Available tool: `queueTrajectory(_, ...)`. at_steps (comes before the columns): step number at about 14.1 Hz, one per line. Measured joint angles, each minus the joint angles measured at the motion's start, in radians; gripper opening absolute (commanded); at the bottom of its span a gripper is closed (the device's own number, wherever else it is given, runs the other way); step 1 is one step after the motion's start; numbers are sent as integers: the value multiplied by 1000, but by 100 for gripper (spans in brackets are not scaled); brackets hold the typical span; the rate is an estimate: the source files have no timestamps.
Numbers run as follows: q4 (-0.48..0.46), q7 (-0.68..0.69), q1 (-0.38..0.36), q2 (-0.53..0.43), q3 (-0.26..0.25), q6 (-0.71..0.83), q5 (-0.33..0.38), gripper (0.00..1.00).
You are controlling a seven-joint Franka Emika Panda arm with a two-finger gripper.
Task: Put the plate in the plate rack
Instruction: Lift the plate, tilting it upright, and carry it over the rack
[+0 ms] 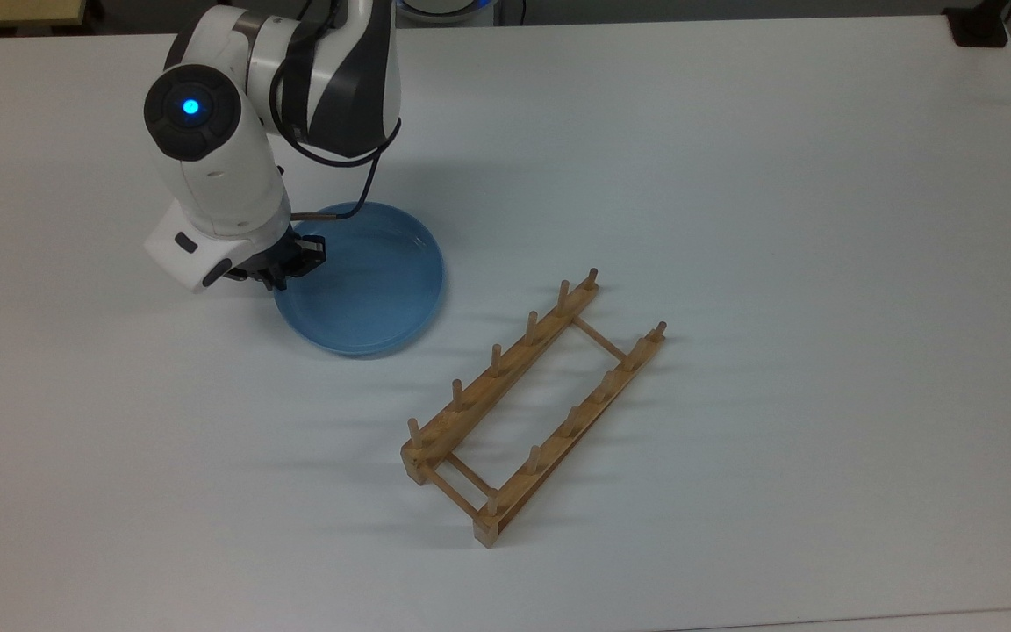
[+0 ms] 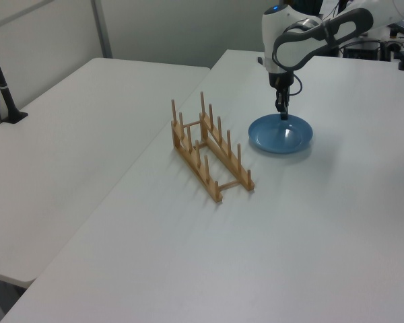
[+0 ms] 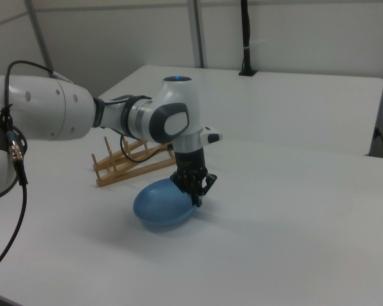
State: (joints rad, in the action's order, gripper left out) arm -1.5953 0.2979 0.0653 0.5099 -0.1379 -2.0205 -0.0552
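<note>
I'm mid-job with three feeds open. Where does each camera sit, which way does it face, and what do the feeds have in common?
Top view: overhead, looking down on the white table; shows the arm's wrist and the gripper at the plate rim, plate rack lower right.
Left view: raised, beyond the plate rack, looking across it toward the arm and plate.
Right view: raised, on the plate's side, with the gripper and plate in front and the plate rack behind the arm.
Shared: all three show the plate, rack and gripper.
</note>
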Motion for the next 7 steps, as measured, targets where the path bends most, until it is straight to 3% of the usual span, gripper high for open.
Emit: queueTrajectory(7, 16, 42, 3, -86, -1, 0, 0, 0)
